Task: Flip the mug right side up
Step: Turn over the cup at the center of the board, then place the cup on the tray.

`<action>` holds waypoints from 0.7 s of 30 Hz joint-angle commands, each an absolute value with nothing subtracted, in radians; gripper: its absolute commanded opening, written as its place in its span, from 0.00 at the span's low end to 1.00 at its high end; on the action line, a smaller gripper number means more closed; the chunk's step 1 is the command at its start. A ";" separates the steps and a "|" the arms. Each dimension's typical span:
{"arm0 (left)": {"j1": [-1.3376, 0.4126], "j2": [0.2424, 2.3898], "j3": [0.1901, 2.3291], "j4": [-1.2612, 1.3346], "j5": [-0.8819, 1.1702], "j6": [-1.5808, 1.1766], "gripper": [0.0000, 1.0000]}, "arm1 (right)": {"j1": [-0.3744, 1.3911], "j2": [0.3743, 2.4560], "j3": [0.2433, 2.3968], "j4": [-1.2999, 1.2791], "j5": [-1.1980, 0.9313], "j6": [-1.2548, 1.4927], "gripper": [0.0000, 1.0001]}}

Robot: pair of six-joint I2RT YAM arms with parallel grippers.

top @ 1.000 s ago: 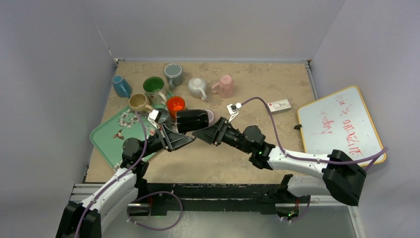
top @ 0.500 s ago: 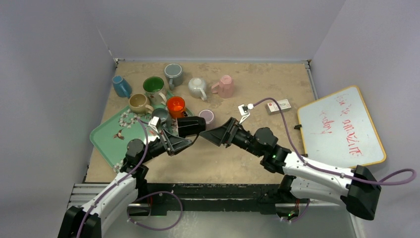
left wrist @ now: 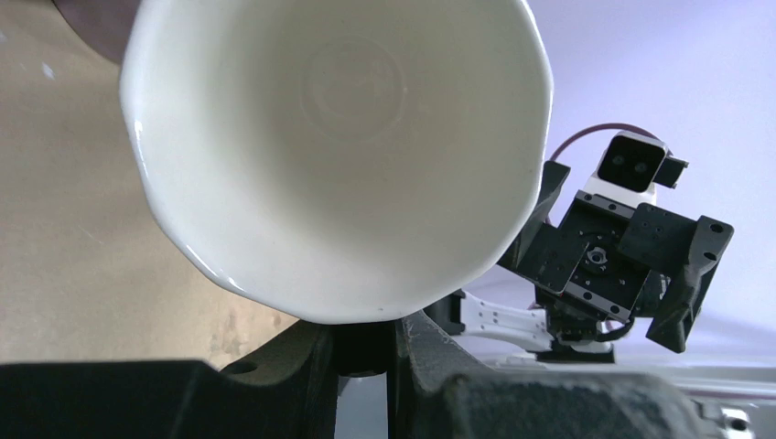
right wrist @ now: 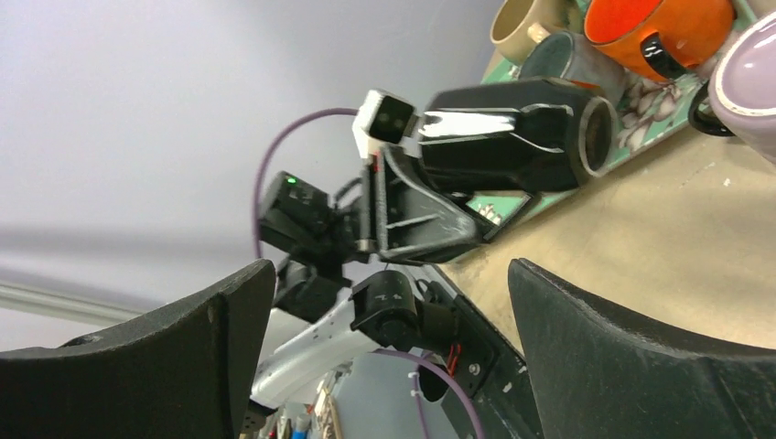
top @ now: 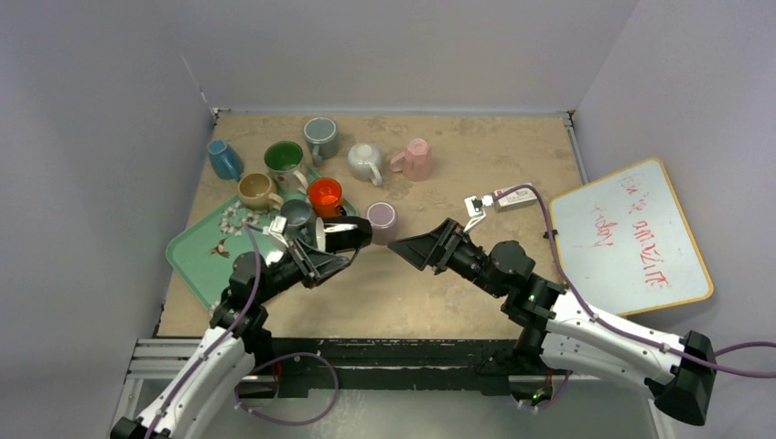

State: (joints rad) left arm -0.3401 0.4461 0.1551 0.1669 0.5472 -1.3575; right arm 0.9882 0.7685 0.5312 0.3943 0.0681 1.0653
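The black mug (top: 346, 234) with a white inside lies on its side, held off the table by my left gripper (top: 322, 257). In the left wrist view its white mouth (left wrist: 339, 137) faces the camera. The left gripper (left wrist: 366, 352) is shut on a black part of the mug under its rim. In the right wrist view the mug (right wrist: 508, 137) lies level, its base pointing right. My right gripper (top: 414, 249) is open and empty, a short way right of the mug; its gap shows in the right wrist view (right wrist: 389, 274).
A green tray (top: 197, 251) lies at the left with a dark grey mug (top: 295, 215) on it. Orange (top: 324, 195), tan (top: 256, 190), green (top: 284, 160), blue (top: 222, 158), grey (top: 320, 137), white (top: 366, 162), pink (top: 414, 158) and lilac (top: 381, 217) mugs stand behind. A whiteboard (top: 631, 229) lies at the right.
My right gripper has drawn back to the right, away from the black mug. My left gripper has come down a little with the mug in it.
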 commanded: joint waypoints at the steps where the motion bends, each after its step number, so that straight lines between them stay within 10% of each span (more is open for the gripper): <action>1: -0.333 0.346 0.394 -0.113 0.405 -1.108 0.00 | 0.991 0.750 0.520 0.364 0.113 1.042 0.99; 21: -0.333 0.561 0.825 -0.591 -0.431 -0.709 0.00 | 0.990 0.622 0.501 0.220 0.153 1.023 0.99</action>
